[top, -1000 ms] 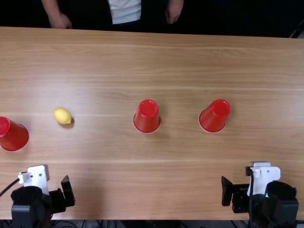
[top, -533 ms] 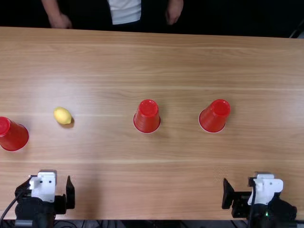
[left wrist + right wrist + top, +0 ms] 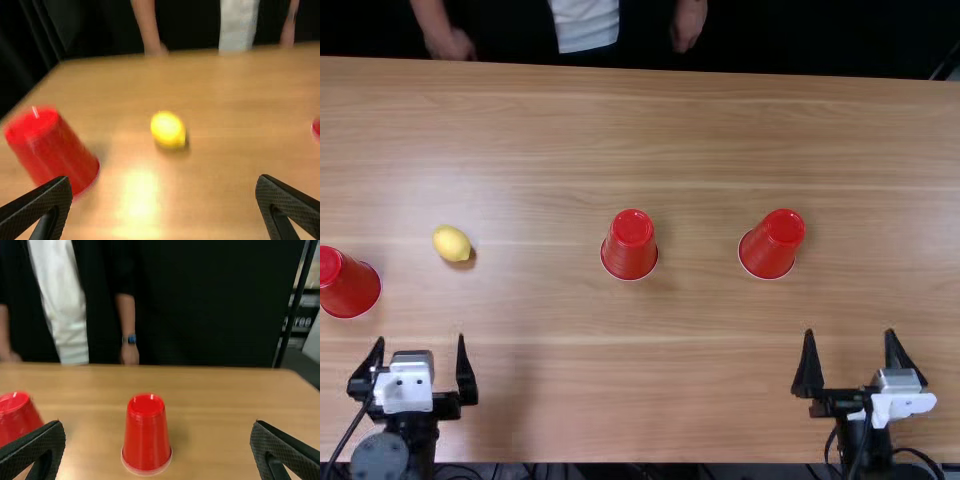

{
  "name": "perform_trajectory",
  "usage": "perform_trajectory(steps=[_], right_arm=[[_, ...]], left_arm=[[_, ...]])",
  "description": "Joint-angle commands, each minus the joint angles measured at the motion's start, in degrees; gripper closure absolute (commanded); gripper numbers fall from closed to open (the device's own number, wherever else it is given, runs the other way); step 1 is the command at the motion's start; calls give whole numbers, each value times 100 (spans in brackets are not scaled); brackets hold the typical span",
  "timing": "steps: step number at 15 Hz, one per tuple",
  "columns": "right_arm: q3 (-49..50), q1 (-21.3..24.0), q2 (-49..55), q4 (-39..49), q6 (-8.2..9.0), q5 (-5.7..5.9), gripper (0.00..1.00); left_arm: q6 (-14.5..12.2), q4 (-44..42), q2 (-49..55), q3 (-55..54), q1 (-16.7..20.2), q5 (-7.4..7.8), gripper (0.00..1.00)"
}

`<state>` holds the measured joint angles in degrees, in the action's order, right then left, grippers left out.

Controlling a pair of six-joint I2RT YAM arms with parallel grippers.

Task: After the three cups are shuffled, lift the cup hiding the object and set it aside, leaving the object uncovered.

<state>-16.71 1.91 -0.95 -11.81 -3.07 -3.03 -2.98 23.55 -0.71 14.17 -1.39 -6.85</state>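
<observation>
— Where does your object lie?

— Bare on the table (image 3: 640, 130), left of the middle: a small yellow object (image 3: 451, 243), glossy and rounded, with a slight point at one end. It is probably a lemon, though your left wrist view is too soft to be sure.

— And the cups?

— All three are red and upside down. The left cup (image 3: 345, 283) stands near the object at the table's left edge, not touching it. The middle cup (image 3: 630, 245) and right cup (image 3: 772, 244) stand well to its right.

— Your grippers?

— The left gripper (image 3: 419, 343) and right gripper (image 3: 850, 335) both sit at the near edge, fingers spread wide, holding nothing.
</observation>
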Motion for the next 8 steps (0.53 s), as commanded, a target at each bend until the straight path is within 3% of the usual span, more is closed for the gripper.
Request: perform_trajectory(steps=[1, 3, 6, 8], right_arm=[[265, 55, 16, 563, 22, -24, 0], [810, 46, 60, 1344, 12, -45, 0], [1302, 55, 95, 1460, -30, -45, 0], [1583, 64, 95, 1481, 22, -14, 0]], left_arm=[[-81, -457, 71, -398, 42, 63, 0], [-81, -1227, 71, -881, 25, 84, 0], [-92, -1954, 71, -1417, -63, 200, 0], [-81, -2323, 71, -1417, -63, 190, 0]])
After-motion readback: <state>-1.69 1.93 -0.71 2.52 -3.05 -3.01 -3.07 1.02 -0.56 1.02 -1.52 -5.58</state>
